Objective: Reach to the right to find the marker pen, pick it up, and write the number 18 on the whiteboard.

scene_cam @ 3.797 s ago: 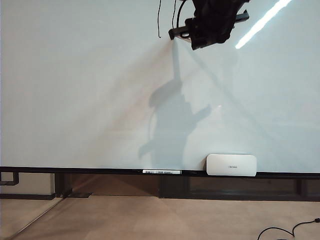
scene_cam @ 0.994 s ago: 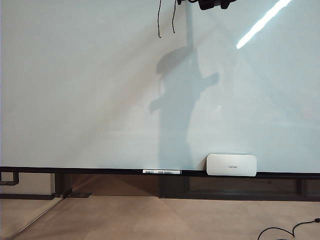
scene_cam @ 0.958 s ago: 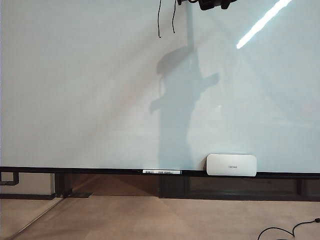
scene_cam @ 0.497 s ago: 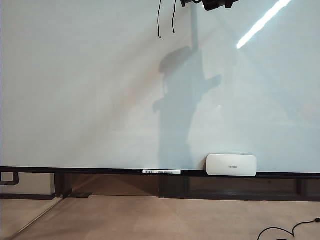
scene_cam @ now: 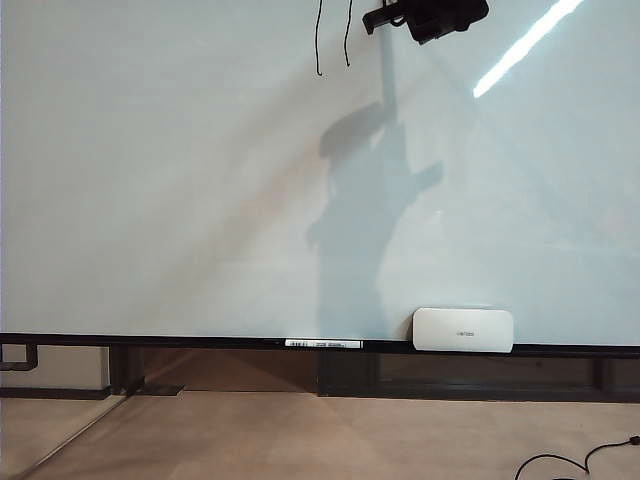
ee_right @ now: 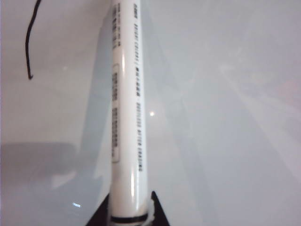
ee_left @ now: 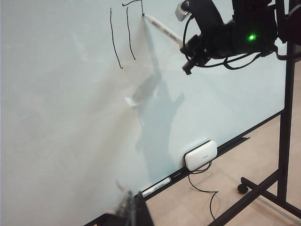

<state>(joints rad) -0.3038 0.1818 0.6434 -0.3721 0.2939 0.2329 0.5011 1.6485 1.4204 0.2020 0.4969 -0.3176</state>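
White and slim, the marker [ee_left: 162, 29] is clenched in the right gripper [ee_left: 188, 47] high against the whiteboard [scene_cam: 160, 200], its tip reaching out ahead of the jaws to touch the top of the unfinished 18 [ee_left: 126, 33], two long black strokes with a short bar begun at their top. Far below that gripper an eraser [scene_cam: 463, 329] and a second marker [scene_cam: 323, 344] sit on the board's rail. Only a dark bit of the left gripper [ee_left: 129, 212] shows, low and well apart; it is clenched on nothing.

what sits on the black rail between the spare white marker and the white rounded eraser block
Nothing: in the exterior view the rail is bare between the spare marker and the eraser block.
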